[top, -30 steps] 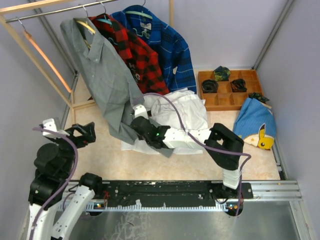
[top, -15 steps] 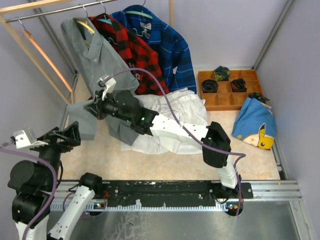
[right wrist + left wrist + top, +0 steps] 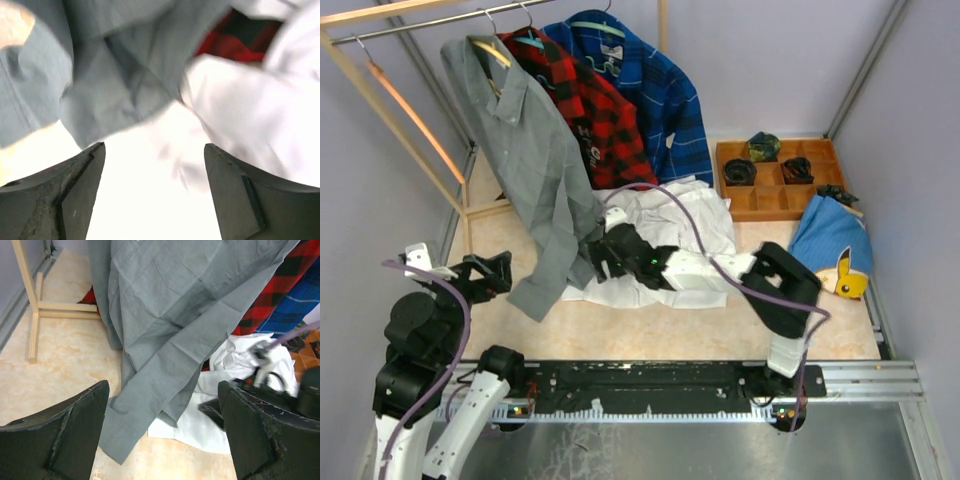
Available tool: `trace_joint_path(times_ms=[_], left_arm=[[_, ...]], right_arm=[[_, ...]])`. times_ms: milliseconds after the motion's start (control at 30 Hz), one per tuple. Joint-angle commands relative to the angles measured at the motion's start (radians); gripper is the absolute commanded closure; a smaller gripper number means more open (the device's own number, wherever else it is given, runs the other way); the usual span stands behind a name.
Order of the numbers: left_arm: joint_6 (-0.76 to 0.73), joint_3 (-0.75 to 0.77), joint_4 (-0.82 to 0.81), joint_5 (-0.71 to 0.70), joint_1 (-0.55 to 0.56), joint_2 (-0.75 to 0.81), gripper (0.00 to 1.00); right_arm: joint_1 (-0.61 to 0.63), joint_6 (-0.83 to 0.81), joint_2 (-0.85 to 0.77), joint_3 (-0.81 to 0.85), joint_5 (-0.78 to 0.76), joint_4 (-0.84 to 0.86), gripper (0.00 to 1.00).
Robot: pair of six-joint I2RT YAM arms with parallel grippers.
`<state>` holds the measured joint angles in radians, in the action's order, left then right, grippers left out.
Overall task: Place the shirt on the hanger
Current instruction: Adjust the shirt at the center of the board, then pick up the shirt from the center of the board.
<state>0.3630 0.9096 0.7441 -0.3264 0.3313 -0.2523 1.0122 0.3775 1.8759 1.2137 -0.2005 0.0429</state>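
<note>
**Slack in both jaw pairs, grey shirt [image 3: 535, 170] hanging at the far-left corner**

The grey shirt hangs from the hanger [image 3: 495, 52], whose pale arm shows at the open collar. Its hook sits over the rail [image 3: 430, 24] above the far-left corner of the table [image 3: 650, 330]. The cloth falls on a slant toward the middle of the table. One long fold reaches the tabletop and ends near the left edge, just beside my left gripper [image 3: 496, 272].

That gripper hovers by the left edge with its jaws spread wide and nothing between them. Its wrist camera looks up the length of the hanging cloth.

My right gripper [image 3: 599, 255] is stretched out low near the middle of the table. It sits at the shirt's lower edge, where the grey cloth meets the white shirt [image 3: 695, 225] lying crumpled on the surface. Its jaws are also apart and empty. The wrist picture there is blurred, and I cannot tell whether a finger brushes either cloth.

Behind the grey shirt, along the far edge, the red-black plaid shirt [image 3: 582, 105] and a blue plaid shirt [image 3: 655, 95] hang on the same rail.
</note>
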Motion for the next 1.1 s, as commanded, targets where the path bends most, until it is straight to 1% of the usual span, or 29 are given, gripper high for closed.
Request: trace_joint_path(times_ms=[0,100,167,233,300,367,533,600,667,733,767,833,867,900,933,967,1067], left_arm=[[0.016,-0.039,-0.043,0.056,0.002,-0.015,0.05],[0.020,-0.066,-0.070,0.084,0.001,-0.030,0.05],[0.022,-0.084,-0.088,0.097,0.001,-0.035,0.05],[0.023,-0.100,-0.101,0.106,0.001,-0.038,0.05],[0.027,-0.109,-0.108,0.111,0.002,-0.039,0.05],[0.034,-0.116,-0.110,0.113,0.002,-0.037,0.06],[0.037,-0.127,-0.115,0.104,0.001,-0.025,0.06],[0.036,-0.129,-0.117,0.103,0.002,-0.022,0.06],[0.036,-0.131,-0.120,0.103,0.002,-0.021,0.06],[0.035,-0.132,-0.121,0.102,0.002,-0.021,0.06],[0.035,-0.133,-0.121,0.100,0.002,-0.021,0.05],[0.035,-0.134,-0.122,0.098,0.002,-0.019,0.06],[0.035,-0.135,-0.122,0.097,0.002,-0.019,0.06],[0.035,-0.135,-0.122,0.094,0.001,-0.018,0.06],[0.035,-0.135,-0.121,0.093,0.001,-0.018,0.05],[0.034,-0.135,-0.122,0.093,0.002,-0.017,0.06],[0.033,-0.135,-0.121,0.091,0.001,-0.018,0.05]], right_arm=[[0.011,0.050,-0.358,-0.151,-0.142,0.016,0.18],[0.009,0.087,-0.458,-0.241,-0.271,-0.104,0.13],[-0.002,0.113,-0.481,-0.249,-0.370,-0.209,0.11],[-0.042,0.149,-0.469,-0.234,-0.404,-0.287,0.10],[-0.099,0.194,-0.430,-0.199,-0.381,-0.348,0.09],[-0.141,0.203,-0.378,-0.162,-0.348,-0.360,0.08],[-0.179,0.210,-0.238,-0.074,-0.279,-0.344,0.08],[-0.194,0.214,-0.166,-0.056,-0.244,-0.338,0.08],[-0.209,0.217,-0.139,-0.053,-0.219,-0.324,0.10],[-0.226,0.212,-0.131,-0.062,-0.179,-0.307,0.17],[-0.231,0.211,-0.137,-0.071,-0.172,-0.304,0.26],[-0.235,0.212,-0.174,-0.108,-0.189,-0.295,0.58],[-0.237,0.210,-0.204,-0.133,-0.204,-0.290,0.71],[-0.238,0.209,-0.253,-0.158,-0.222,-0.291,0.89],[-0.237,0.205,-0.311,-0.185,-0.240,-0.290,0.98],[-0.238,0.204,-0.373,-0.220,-0.260,-0.294,1.00],[-0.236,0.188,-0.594,-0.271,-0.331,-0.337,1.00]])
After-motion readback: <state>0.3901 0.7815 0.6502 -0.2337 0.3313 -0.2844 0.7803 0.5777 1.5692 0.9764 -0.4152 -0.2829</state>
